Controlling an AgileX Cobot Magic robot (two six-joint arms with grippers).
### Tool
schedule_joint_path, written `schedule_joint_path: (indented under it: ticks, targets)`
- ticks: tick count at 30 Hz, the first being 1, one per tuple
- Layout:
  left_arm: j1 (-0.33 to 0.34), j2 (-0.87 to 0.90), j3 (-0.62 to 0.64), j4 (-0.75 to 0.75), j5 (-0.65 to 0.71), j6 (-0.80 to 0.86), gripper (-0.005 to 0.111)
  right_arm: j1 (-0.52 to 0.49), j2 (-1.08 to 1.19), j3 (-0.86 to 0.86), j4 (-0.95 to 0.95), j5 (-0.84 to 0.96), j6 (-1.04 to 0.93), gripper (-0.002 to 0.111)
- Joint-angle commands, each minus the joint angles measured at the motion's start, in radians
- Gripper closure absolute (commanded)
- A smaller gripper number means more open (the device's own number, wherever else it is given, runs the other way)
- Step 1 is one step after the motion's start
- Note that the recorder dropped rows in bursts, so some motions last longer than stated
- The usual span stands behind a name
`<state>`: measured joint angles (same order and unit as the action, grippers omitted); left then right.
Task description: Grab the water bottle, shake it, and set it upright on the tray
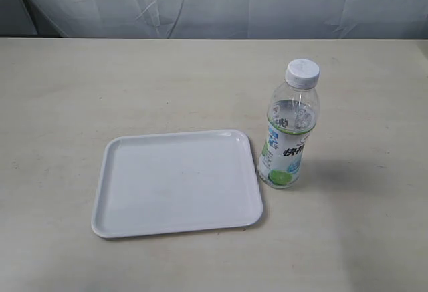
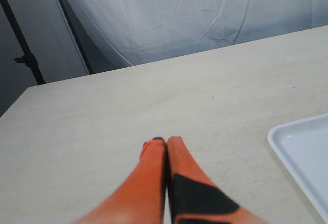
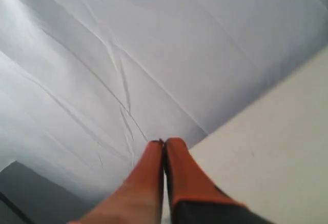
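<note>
Exterior view: the water bottle (image 1: 289, 138) stands upright on the pale table (image 1: 100, 85), at about 3 o'clock from the middle of the tray (image 1: 180, 178). Its base sits just beside the tray's right-hand rim, so close that I cannot tell whether the two touch. The bottle rests on the tabletop itself, outside the rim. Its white cap (image 1: 302, 73) is screwed on at the 12 o'clock end. The label (image 1: 284, 158), white, blue and green with a lime at the foot, wraps the lower half, and the plastic above it is clear. The tray lies flat, with its long sides running from 9 to 3 o'clock and turned slightly out of square with the table edge. A white cloth backdrop (image 1: 214, 1) hangs behind the table at 12 o'clock. Neither arm shows in this view.

In the left wrist view, the left gripper (image 2: 165, 141) has its orange fingers pressed together tip to tip, above bare tabletop. A corner of the tray appears off to one side, well apart from the fingertips.

In the right wrist view, the right gripper (image 3: 164, 142) is likewise closed, finger against finger, and pointed mostly at the cloth, with a strip of table beside it.
</note>
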<state>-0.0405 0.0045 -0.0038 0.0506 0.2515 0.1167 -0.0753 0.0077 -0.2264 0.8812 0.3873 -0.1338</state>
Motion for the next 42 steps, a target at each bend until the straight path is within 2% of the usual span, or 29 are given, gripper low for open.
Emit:
schedule_joint_path:
  ticks: [1,3,5,7,9,11,13,16,22,26,31,39,40,42]
  targets:
    - [-0.002,-0.005,0.004,-0.004,-0.013,-0.003,0.106,-0.004,0.201,-0.253,-0.202,-0.014,-0.091,0.109]
    - [-0.002,-0.005,0.004,-0.004,-0.013,-0.003,0.106,-0.004,0.462,-0.419,-0.290,0.106,-0.090,0.109]
    - [-0.002,-0.005,0.004,-0.004,-0.013,-0.003,0.106,-0.003,0.764,-0.611,-0.355,0.348,-0.123,0.109]
    - [-0.002,-0.005,0.004,-0.004,-0.013,-0.003,0.106,0.015,0.931,-0.723,-0.349,0.469,-0.213,0.109]
    - [-0.002,-0.005,0.004,-0.004,-0.013,-0.003,0.106,0.108,0.945,-0.711,-0.394,0.392,-0.211,0.109]
    - [-0.002,-0.005,0.004,-0.004,-0.013,-0.003,0.106,0.222,0.927,-0.652,-0.534,0.308,-0.109,0.109]
    - [-0.002,-0.005,0.004,-0.004,-0.013,-0.003,0.106,0.328,0.957,-0.630,-0.781,0.375,0.093,0.109]
    - [-0.002,-0.005,0.004,-0.004,-0.013,-0.003,0.106,0.419,0.991,-0.613,-0.906,0.456,0.232,0.109]
    - [-0.002,-0.005,0.004,-0.004,-0.013,-0.003,0.106,0.579,0.921,-0.424,-0.761,0.111,0.241,0.109]
    - [-0.002,-0.005,0.004,-0.004,-0.013,-0.003,0.106,0.697,0.945,-0.194,-0.749,-0.057,0.241,0.109]
    - [-0.002,-0.005,0.004,-0.004,-0.013,-0.003,0.106,0.741,0.954,-0.096,-0.735,-0.213,0.241,0.109]
    - [-0.002,-0.005,0.004,-0.004,-0.013,-0.003,0.106,0.741,1.035,-0.094,-0.741,-0.336,0.239,0.108]
    - [-0.002,-0.005,0.004,-0.004,-0.013,-0.003,0.106,0.741,1.083,-0.094,-0.741,-0.366,0.239,0.100]
    - [-0.002,-0.005,0.004,-0.004,-0.013,-0.003,0.106,0.741,1.156,-0.094,-0.735,-0.420,0.239,0.075]
